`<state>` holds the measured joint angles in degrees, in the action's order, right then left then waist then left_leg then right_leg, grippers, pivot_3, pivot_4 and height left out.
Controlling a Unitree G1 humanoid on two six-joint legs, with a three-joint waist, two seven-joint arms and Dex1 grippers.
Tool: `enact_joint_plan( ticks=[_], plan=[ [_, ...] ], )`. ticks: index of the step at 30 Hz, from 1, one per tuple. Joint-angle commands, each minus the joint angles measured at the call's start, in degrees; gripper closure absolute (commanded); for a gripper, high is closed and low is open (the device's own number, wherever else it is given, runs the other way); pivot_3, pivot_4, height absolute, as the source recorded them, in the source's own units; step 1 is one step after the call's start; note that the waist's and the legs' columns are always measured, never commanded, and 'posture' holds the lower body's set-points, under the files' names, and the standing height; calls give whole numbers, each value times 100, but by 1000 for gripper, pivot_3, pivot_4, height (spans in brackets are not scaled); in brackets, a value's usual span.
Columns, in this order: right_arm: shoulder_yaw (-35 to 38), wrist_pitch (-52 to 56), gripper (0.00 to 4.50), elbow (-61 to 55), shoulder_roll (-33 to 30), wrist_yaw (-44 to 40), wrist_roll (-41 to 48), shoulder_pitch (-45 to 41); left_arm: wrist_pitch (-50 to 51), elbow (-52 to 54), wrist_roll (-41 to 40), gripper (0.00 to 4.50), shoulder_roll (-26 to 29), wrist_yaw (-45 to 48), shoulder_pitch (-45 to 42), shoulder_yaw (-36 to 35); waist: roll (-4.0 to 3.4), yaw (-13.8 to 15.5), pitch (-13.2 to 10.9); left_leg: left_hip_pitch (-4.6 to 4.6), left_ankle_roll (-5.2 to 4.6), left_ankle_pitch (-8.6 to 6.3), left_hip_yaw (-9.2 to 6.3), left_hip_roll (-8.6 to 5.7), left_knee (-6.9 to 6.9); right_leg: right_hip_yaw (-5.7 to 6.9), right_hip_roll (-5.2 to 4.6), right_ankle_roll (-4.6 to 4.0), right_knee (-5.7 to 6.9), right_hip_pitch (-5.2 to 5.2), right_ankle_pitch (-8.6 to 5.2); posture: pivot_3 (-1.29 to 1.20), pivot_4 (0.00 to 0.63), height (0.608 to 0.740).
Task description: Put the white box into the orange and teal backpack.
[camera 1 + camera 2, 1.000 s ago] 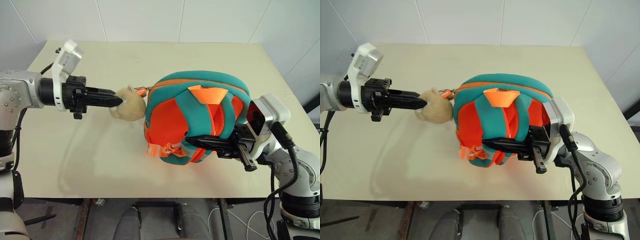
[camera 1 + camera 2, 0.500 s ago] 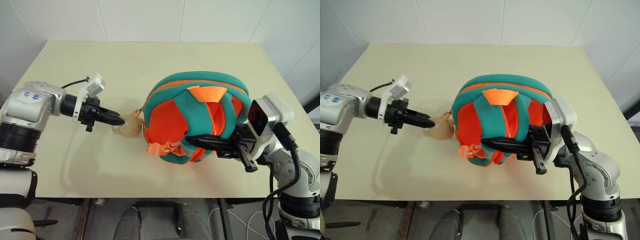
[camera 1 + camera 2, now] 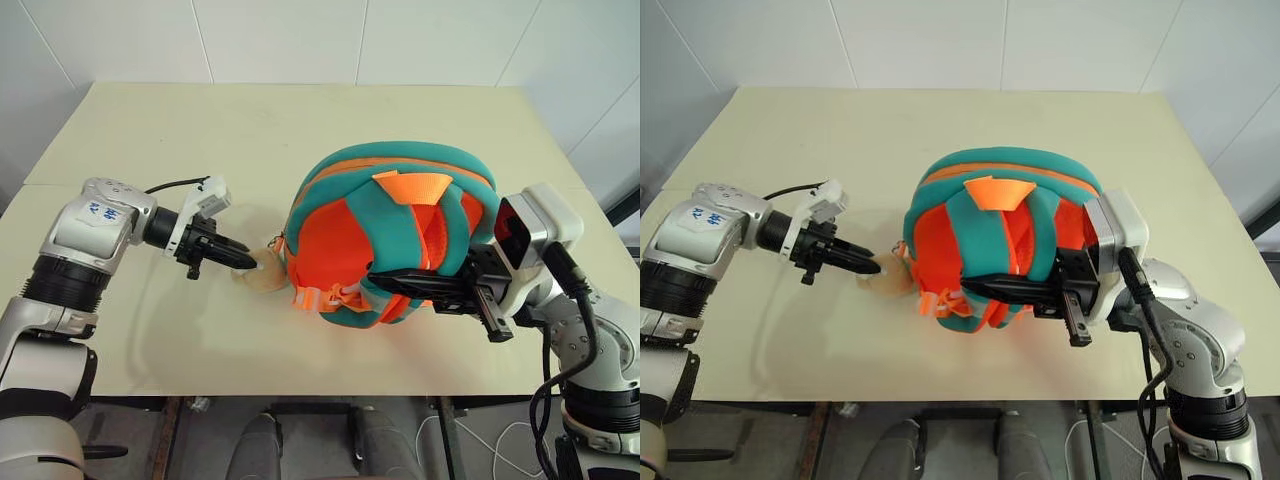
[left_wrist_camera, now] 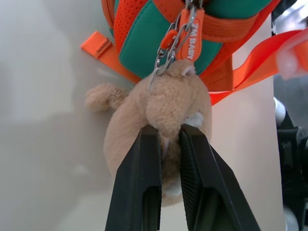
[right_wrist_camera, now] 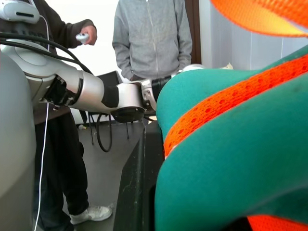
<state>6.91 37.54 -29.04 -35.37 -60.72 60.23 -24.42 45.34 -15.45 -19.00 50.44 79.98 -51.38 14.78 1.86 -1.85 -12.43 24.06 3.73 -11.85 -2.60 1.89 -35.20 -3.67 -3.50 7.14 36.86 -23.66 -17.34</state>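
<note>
While white box stays out of sight, maybe already inside, small rounded orange and teal backpack [image 3: 395,235] sits mid beige table [image 3: 200,120]. Left gripper [image 4: 168,132] pinches fluffy beige pom-pom charm [image 4: 161,106]; right gripper [image 3: 385,282] clamps teal strap [image 3: 405,240]. Likely step: handling bag; next, confirm box stowed.

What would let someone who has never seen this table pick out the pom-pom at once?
Start at the backpack, the big orange and teal bundle on the table. On its side toward the robot's left arm, a beige fluffy pom-pom hangs from a metal clip and an orange tag. It is the only furry, pale thing there, and the left gripper is pinching it.
</note>
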Motion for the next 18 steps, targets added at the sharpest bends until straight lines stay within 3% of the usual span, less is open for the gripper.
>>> enact_joint_plan(
  ticks=[1, 2, 4, 5, 9, 15, 16, 18],
  plan=[
    [129, 214, 4500, -207, -397, 94, 115, -139, 384, 512, -621, 4261, 172, -124, 247, -973, 0, 9, 0, 1, 0, 0, -1, 0, 0, 1, 0, 0, 0, 0, 0, 0, 150, 740],
    [160, 311, 4500, -200, -556, 156, 88, -162, 463, 656, -826, 4261, 198, -146, 387, -1283, 0, 6, 0, 2, 0, 0, -1, 0, -1, 1, -1, 0, -1, 0, 0, 0, 150, 740],
    [166, 469, 4500, -202, -918, 117, 10, -218, 594, 892, -1140, 3541, 252, -247, 642, -1812, 0, 10, 0, 2, 0, 0, -2, 0, -1, 2, -2, 0, -2, -1, 0, 0, 150, 740],
    [185, 547, 3847, -206, -1108, 126, -37, -241, 430, 1005, -1188, 3274, 250, -399, 842, -2136, 0, 12, 0, 2, 0, 0, -1, 0, -1, 2, -3, 0, -2, -1, 0, 0, 150, 740],
    [435, 573, 2541, -227, -1515, 180, -86, -143, -444, 1393, -1125, 2025, 79, -1037, 1568, -3121, 0, 21, 0, -1, 0, 0, -1, 0, 0, 4, -6, -3, -5, 1, -1, 0, 150, 740],
    [1377, 130, 468, 106, -2157, -172, -672, 524, -1300, 1357, -1872, 81, -178, -723, 2465, -4396, 3, 45, 2, 1, -1, 0, 5, -1, -1, 6, -11, -3, -20, 5, -1, 0, 150, 740],
    [1528, 40, 119, 179, -2215, -258, -764, 650, -1323, 1331, -2008, 0, -202, -691, 2521, -4514, 4, 63, 2, 1, -1, 0, 4, -1, -1, 8, -11, -4, -23, 6, 0, 0, 150, 740],
    [1965, -198, 20, 397, -2268, -492, -923, 973, -1439, 1269, -2258, 0, -259, -589, 2680, -4788, 4, 67, 3, -2, -2, 0, 5, -1, -1, 9, -11, -5, -37, 17, 1, 0, 150, 740]
  ],
)
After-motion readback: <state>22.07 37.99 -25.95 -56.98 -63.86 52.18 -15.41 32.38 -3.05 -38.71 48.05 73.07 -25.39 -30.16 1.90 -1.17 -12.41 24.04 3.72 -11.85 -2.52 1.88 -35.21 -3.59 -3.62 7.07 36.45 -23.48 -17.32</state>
